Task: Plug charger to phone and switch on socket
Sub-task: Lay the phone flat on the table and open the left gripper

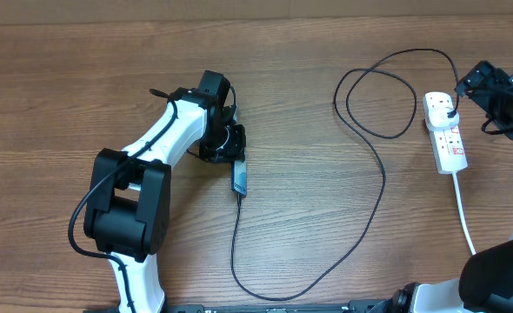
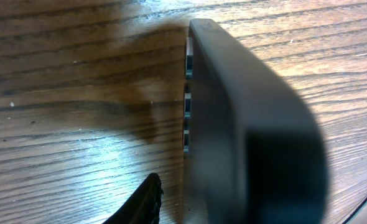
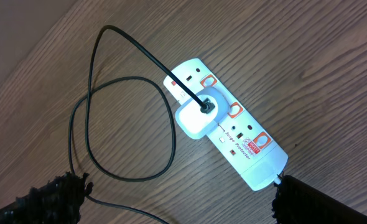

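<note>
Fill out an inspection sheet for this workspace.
Surface: wooden table, bare grain.
Job's things: phone apparently up on one long edge by the left gripper; socket holds the white plug of the charger; switches unreadable.
Clutter: nothing seen.
Grippers: left gripper at the phone's top end, jaws unclear; right gripper open near the socket, holding nothing.
Cables: charger loops from the socket to the phone's lower end; white cord runs toward the near edge.
Surroundings: nothing seen.

The left gripper (image 1: 229, 149) hides part of the phone (image 1: 240, 179); its screen is unreadable.
</note>
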Tool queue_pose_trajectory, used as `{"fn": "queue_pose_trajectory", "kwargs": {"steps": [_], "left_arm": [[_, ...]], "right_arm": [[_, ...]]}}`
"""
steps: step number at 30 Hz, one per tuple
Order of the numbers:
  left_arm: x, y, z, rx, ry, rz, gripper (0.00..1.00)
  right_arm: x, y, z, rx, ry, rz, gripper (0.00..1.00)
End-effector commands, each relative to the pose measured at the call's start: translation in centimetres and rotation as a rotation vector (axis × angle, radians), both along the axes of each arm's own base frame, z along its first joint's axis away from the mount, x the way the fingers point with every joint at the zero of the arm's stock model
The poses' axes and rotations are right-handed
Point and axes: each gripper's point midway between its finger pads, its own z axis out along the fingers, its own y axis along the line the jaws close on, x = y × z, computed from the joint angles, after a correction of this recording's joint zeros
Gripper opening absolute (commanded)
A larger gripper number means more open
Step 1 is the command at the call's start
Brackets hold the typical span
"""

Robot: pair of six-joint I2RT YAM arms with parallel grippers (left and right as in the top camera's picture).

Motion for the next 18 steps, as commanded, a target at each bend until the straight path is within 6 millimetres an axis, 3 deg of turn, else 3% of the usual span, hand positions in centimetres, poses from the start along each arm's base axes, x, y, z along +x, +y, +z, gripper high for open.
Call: {"fn": "queue_pose_trajectory", "kwargs": {"steps": [1,6,8,10,12,13,15,18], "left_arm": [[-0.15,-0.24,-0.05,0.0,-0.002,-0.018,0.21],[-0.13,-0.25,-0.05,0.0,-0.003,-0.018,0.06],[-0.14,-0.24,-0.05,0.0,-0.002,-0.018,0.08],[-0.14,-0.24,-0.05,0.0,-0.002,-0.018,0.19],[-0.13,-0.24,-0.05,0.0,-0.003,-0.018,0.21],[-0.13,-0.24,-0.05,0.0,-0.003,-0.018,0.21],[-0.13,-0.24,-0.05,0.0,-0.003,-0.018,0.07],[-0.14,-0.24,-0.05,0.0,-0.002,-0.018,0.08]], "right_arm": [[0.01,-0.11,1.4,-0.019,-0.035,0.001,1.0],[0.01,-0.11,1.4,-0.018,-0.035,0.001,1.0],[0.01,-0.11,1.4,-0.019,-0.035,0.001,1.0],[0.01,-0.11,1.4,-0.018,-0.035,0.001,1.0],[0.01,-0.11,1.4,-0.018,-0.035,0.001,1.0],[0.01,-0.11,1.4,-0.019,-0.035,0.001,1.0],[0.01,-0.11,1.4,-0.019,-0.035,0.001,1.0],[0.01,-0.11,1.41,-0.019,-0.035,0.001,1.0]]}}
